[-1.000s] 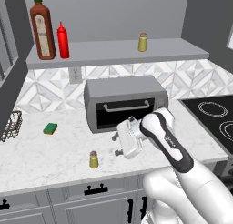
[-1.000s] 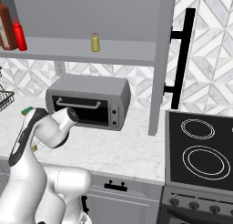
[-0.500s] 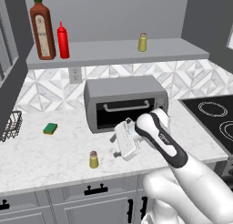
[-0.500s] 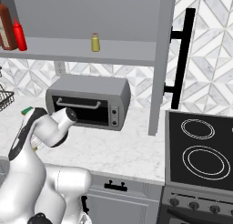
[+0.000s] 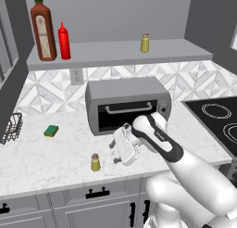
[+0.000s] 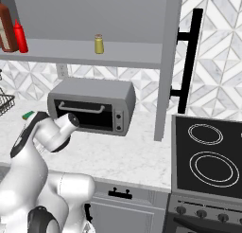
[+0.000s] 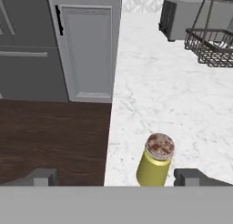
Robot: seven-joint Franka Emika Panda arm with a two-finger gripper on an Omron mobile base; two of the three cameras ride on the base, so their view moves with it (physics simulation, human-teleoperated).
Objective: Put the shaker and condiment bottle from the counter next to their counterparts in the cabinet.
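Note:
The small yellow-olive shaker (image 5: 95, 162) stands upright on the white marble counter (image 5: 55, 153) near its front edge. My gripper (image 5: 116, 153) hovers just right of it, open and holding nothing. Seen from the hand, the shaker (image 7: 156, 160) sits between my fingertips (image 7: 190, 176), closer to the right one, and the gripper (image 7: 117, 177) is spread wide. On the cabinet shelf (image 5: 106, 53), the red condiment bottle (image 5: 64, 41) stands beside the tall brown labelled bottle (image 5: 44, 30). A second shaker (image 5: 145, 43) stands farther right on the shelf.
A grey toaster oven (image 5: 127, 104) sits right behind my hand. Left of it lie a green sponge (image 5: 51, 130) and a wire basket (image 5: 11, 127). The black cooktop (image 6: 208, 154) is to the right. Past the counter edge, grey cabinet doors (image 7: 88, 50) and dark floor show.
My arm has swung left and lower, bringing the hand closer to the shaker on the counter. The jaws have stayed open.

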